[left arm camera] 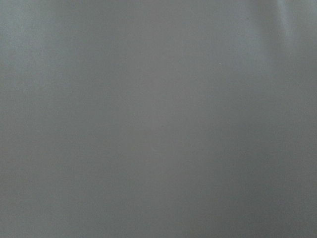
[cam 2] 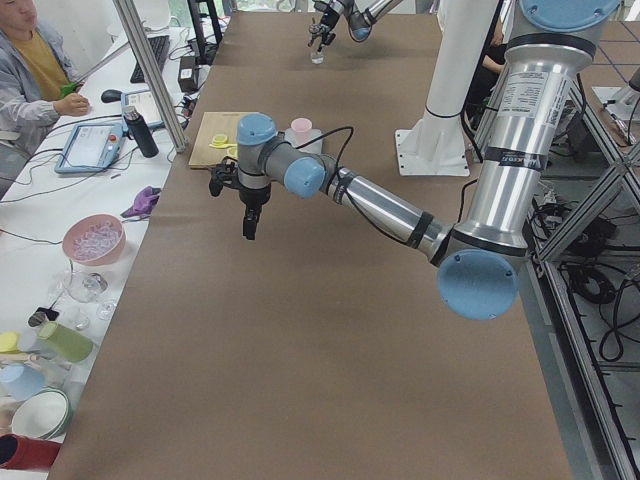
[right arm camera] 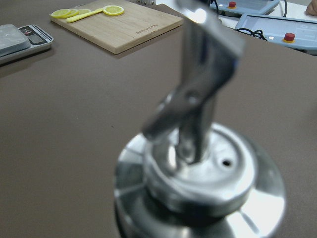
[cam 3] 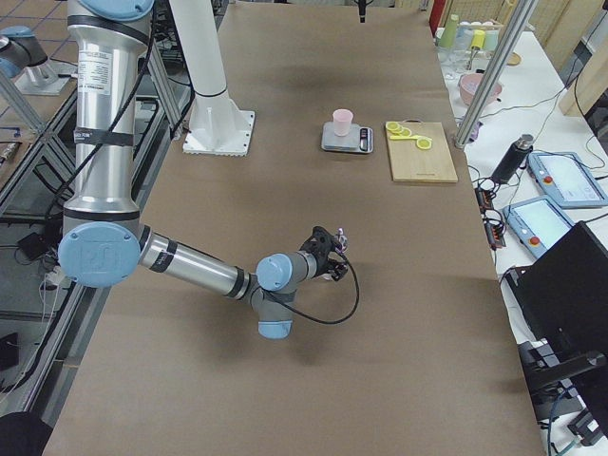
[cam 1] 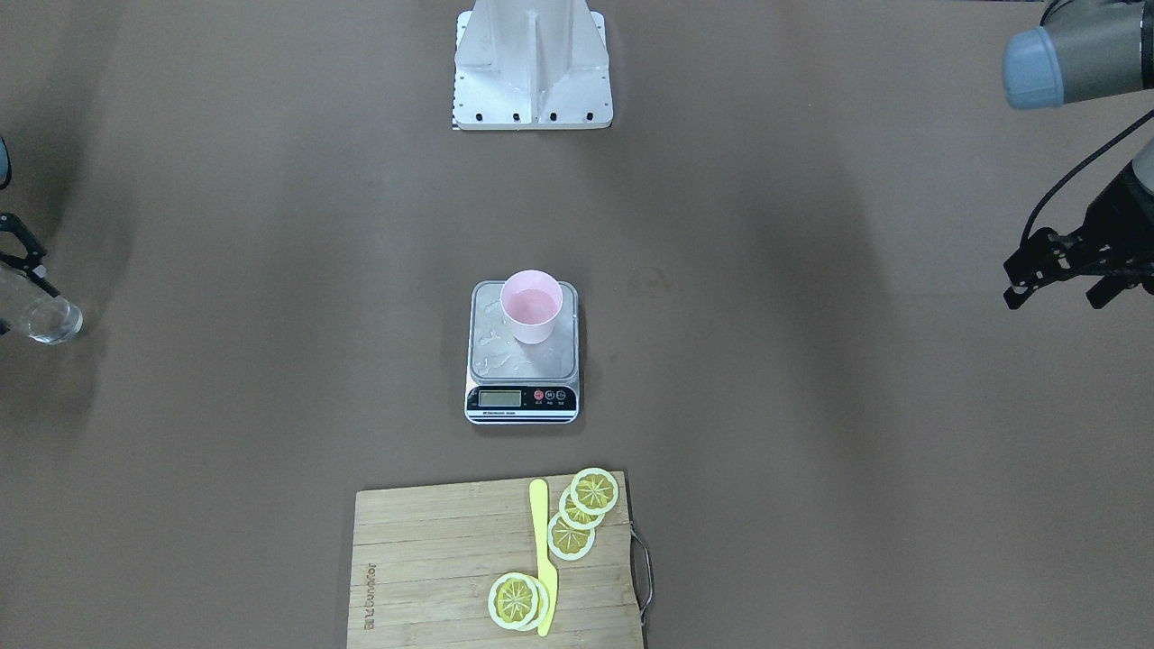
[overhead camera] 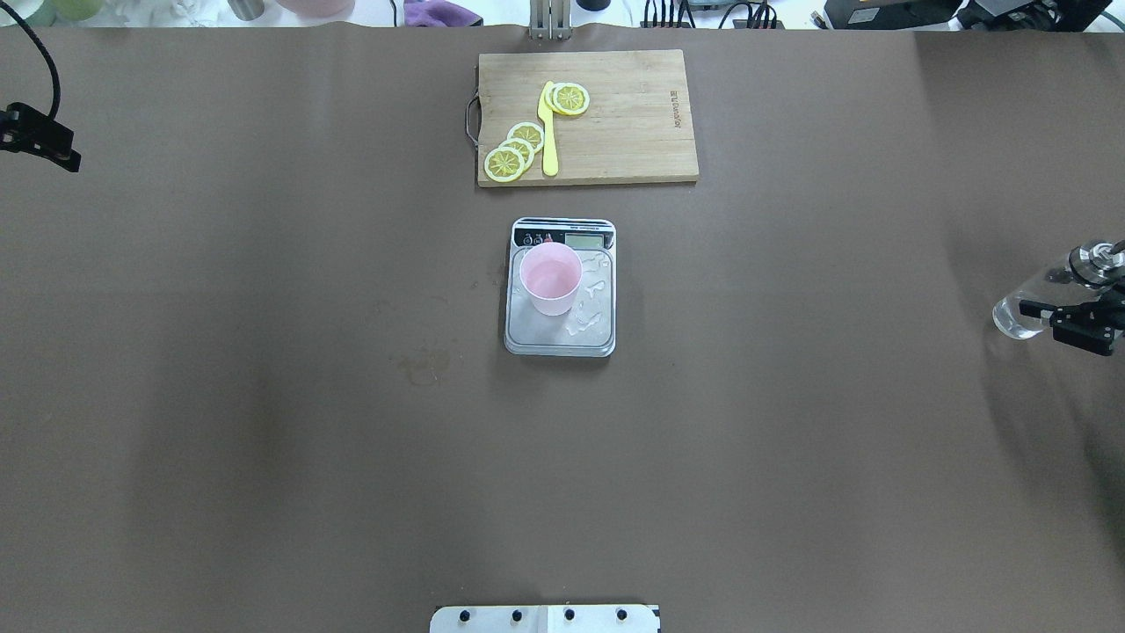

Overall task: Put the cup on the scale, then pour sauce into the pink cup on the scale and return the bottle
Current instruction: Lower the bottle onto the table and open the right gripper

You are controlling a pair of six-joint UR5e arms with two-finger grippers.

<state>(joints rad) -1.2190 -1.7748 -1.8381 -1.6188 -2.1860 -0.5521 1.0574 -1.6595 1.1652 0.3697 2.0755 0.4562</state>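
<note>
The pink cup stands upright on the steel platform of the scale at mid-table, with some liquid in it. Clear droplets lie on the platform beside it. Far out at the table's end on my right, my right gripper is shut on the clear glass bottle, low over the table and steeply tilted. Its metal spout cap fills the right wrist view. My left gripper hangs open and empty at the opposite end. The left wrist view shows only plain surface.
A wooden cutting board with lemon slices and a yellow knife lies beyond the scale. The robot's base plate sits at the near edge. A person sits at a cluttered side table.
</note>
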